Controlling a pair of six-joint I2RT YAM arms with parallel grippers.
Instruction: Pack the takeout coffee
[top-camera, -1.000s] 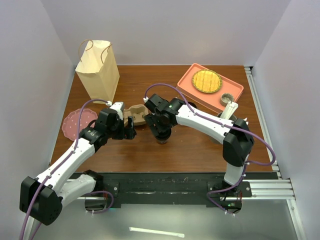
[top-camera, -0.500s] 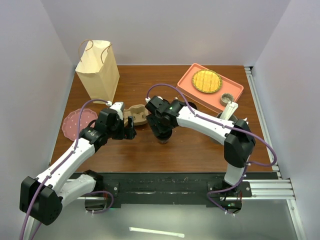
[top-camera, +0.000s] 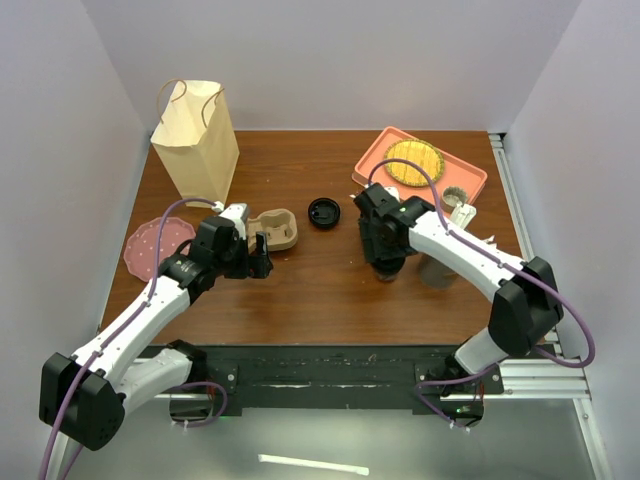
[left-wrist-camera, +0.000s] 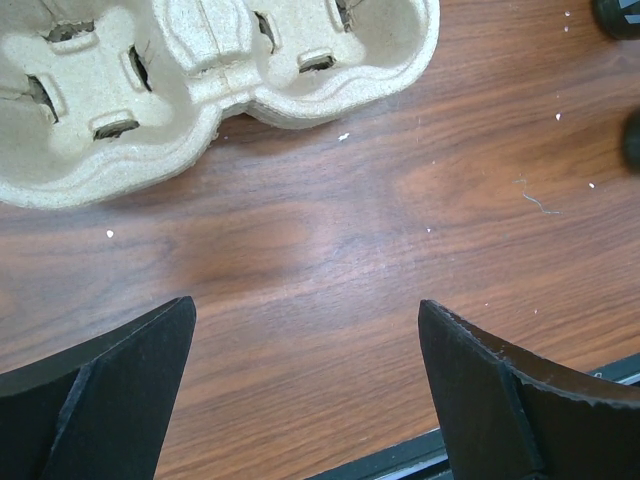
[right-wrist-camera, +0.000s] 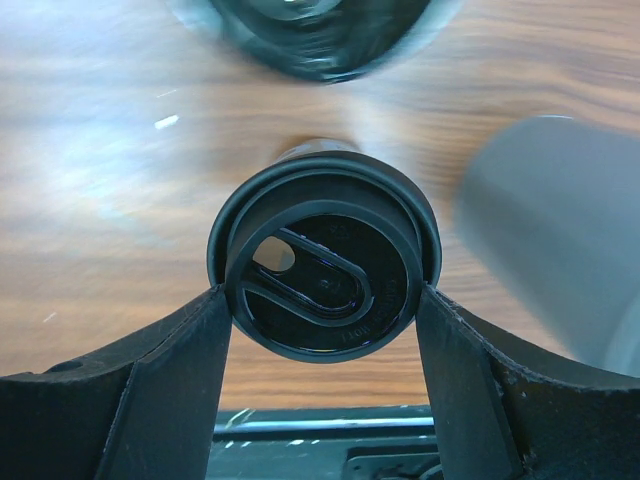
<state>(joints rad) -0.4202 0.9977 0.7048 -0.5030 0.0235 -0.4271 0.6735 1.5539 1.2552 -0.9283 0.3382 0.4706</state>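
A takeout coffee, a small black cup with a round black lid, sits between my right gripper's fingers, which press on both sides of the lid. In the top view this cup is right of the table's middle, under my right gripper. A second black lid lies free behind the middle. The tan pulp carrier lies left of it. My left gripper hangs open just in front of the carrier, with only bare wood between its fingers.
A paper bag stands at the back left and a pink plate lies at the left edge. A salmon tray with a yellow woven disc is at the back right. A grey cup stands right beside the held cup.
My right arm has swung right with the black cup, away from the carrier, uncovering the second black lid. The left arm has not moved.
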